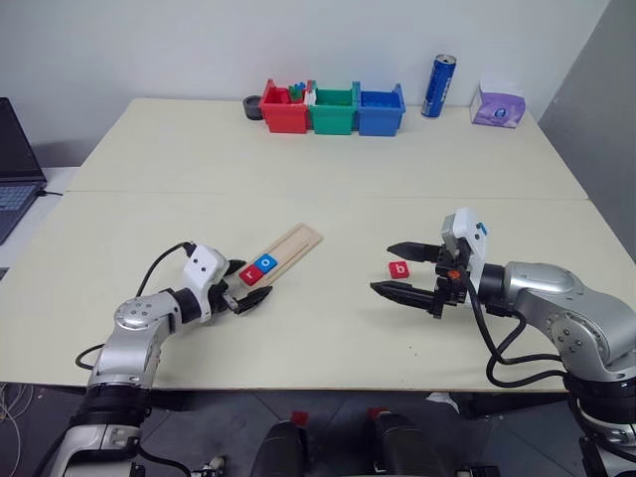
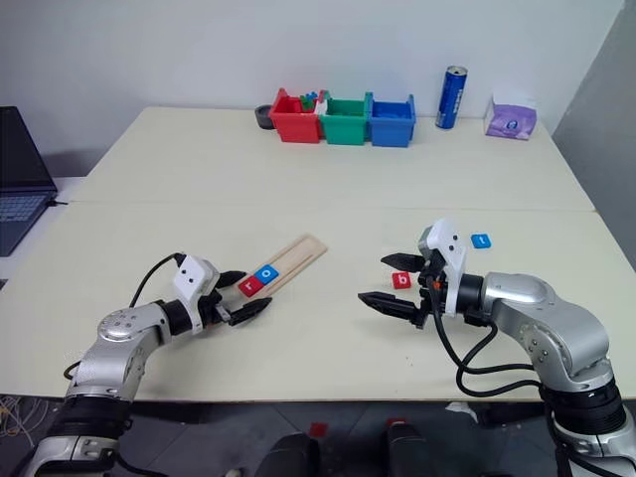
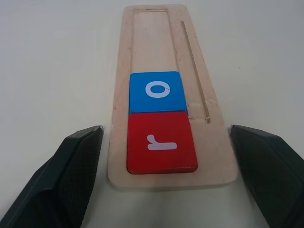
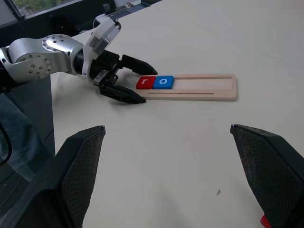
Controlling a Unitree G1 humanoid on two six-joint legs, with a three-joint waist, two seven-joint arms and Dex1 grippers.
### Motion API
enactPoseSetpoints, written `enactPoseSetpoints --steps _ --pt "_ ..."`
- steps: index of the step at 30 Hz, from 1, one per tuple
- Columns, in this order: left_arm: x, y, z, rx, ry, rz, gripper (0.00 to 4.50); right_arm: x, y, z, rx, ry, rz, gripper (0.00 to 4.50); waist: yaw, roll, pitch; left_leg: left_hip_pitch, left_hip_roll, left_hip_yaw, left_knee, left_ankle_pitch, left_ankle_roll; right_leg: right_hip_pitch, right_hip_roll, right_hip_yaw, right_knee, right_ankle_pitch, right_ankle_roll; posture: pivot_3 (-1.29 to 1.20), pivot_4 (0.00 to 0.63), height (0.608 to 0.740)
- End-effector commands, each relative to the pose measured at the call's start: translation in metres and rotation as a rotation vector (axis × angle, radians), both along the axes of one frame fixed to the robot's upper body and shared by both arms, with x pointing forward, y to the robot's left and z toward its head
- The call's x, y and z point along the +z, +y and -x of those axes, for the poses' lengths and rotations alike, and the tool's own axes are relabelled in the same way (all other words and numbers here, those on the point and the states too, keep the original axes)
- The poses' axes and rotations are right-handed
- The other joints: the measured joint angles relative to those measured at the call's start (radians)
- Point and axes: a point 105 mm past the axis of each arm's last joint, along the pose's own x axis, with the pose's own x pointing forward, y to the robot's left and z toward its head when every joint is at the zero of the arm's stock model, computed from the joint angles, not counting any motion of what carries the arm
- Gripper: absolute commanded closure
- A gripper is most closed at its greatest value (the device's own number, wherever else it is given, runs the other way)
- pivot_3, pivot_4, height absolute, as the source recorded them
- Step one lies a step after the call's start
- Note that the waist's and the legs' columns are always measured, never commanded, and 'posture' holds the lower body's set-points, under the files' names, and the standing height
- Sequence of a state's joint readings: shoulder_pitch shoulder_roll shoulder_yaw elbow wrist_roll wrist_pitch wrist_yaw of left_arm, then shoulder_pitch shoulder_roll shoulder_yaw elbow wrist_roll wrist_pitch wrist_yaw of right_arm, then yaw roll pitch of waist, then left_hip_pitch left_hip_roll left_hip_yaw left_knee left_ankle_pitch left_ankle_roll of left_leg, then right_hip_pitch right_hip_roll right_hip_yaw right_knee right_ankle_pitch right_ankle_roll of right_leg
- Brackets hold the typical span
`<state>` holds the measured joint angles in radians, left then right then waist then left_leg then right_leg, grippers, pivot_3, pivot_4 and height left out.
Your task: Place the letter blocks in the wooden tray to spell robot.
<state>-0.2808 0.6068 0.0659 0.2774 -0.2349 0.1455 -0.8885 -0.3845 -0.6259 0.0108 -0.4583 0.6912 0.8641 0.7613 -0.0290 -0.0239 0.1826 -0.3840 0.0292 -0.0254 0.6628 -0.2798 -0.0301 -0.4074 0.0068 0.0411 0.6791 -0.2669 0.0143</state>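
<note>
The wooden tray (image 1: pixel 298 241) lies slantwise at mid-table. A red "r" block (image 3: pixel 161 142) fills its near end, and a blue "o" block (image 3: pixel 156 90) sits right behind it. The rest of the tray's groove is bare. My left gripper (image 1: pixel 248 282) is open, one finger on each side of the tray's near end by the "r" block. A red "b" block (image 1: pixel 398 268) lies flat on the table to the right. My right gripper (image 1: pixel 383 268) hovers open just in front of it, holding nothing. Another blue block (image 2: pixel 481 239) rests further right, behind the right wrist.
Red (image 1: pixel 283 111), green (image 1: pixel 333 113) and blue (image 1: pixel 381 112) bins stand in a row at the table's far edge. Beside them are a black round object (image 1: pixel 253 107), a blue can (image 1: pixel 438 86) and a purple tissue pack (image 1: pixel 498 104). A laptop (image 1: pixel 15 169) sits at far left.
</note>
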Motion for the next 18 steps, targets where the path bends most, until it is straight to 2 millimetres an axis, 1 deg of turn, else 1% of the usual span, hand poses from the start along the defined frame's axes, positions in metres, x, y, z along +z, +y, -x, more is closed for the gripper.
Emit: enactPoseSetpoints --steps 1,2,3,5,7,14,16,18 --pt "-0.005 0.0 -0.001 -0.012 0.011 -0.024 0.0 0.017 0.002 0.003 0.02 -0.065 -0.016 0.01 0.0 0.0 0.0 0.0 0.0 0.0 0.0 0.0 0.0 0.0 0.0 0.0 0.0 0.0 0.0 0.0 0.15 0.74" --pt "-0.006 0.0 -0.001 -0.016 0.013 -0.024 0.0 0.017 0.003 0.003 0.019 -0.066 -0.017 0.01 0.0 0.0 0.0 0.0 0.0 0.0 0.0 0.0 0.0 0.0 0.0 0.0 0.0 0.0 0.0 0.0 0.15 0.74" --pt "-0.006 -0.001 -0.002 -0.02 0.013 -0.024 0.18 0.018 0.003 0.003 0.019 -0.066 -0.017 0.0 0.0 0.0 0.0 0.0 0.0 0.0 0.0 0.0 0.0 0.0 0.0 0.0 0.0 0.0 0.0 0.0 0.15 0.74" --pt "-0.005 -0.001 -0.003 -0.026 0.013 -0.021 0.55 0.018 0.003 0.002 0.016 -0.067 -0.018 0.0 0.0 0.0 0.0 0.0 0.0 0.0 0.0 0.0 0.0 0.0 0.0 0.0 0.001 0.0 0.0 0.0 0.15 0.74" --pt "-0.004 -0.001 -0.004 -0.033 0.012 -0.017 1.1 0.018 0.002 0.002 0.013 -0.068 -0.019 0.0 0.0 0.0 0.0 0.0 0.0 0.0 0.0 0.0 0.0 0.0 0.0 0.0 0.001 0.0 0.0 0.0 0.15 0.74" --pt "0.0 -0.006 -0.008 -0.067 -0.008 -0.041 1.11 0.018 0.001 0.003 0.005 -0.066 -0.018 0.0 0.0 0.0 0.0 0.0 0.0 0.0 0.0 0.0 0.0 0.0 0.0 0.0 0.001 0.0 0.0 0.0 0.15 0.74" --pt "0.003 -0.015 -0.006 -0.116 -0.019 -0.048 1.11 0.017 0.0 0.003 0.002 -0.068 -0.014 0.0 0.001 0.0 0.0 0.0 0.0 0.0 0.0 0.0 0.0 0.0 0.0 0.0 0.001 0.0 0.0 0.0 0.15 0.74" --pt "0.006 -0.031 0.002 -0.223 -0.025 -0.047 1.11 0.015 -0.003 0.004 0.005 -0.067 0.001 0.0 0.002 0.0 0.0 0.0 0.0 0.0 0.0 0.0 0.0 0.0 0.0 0.0 0.001 0.0 0.0 0.0 0.15 0.74"
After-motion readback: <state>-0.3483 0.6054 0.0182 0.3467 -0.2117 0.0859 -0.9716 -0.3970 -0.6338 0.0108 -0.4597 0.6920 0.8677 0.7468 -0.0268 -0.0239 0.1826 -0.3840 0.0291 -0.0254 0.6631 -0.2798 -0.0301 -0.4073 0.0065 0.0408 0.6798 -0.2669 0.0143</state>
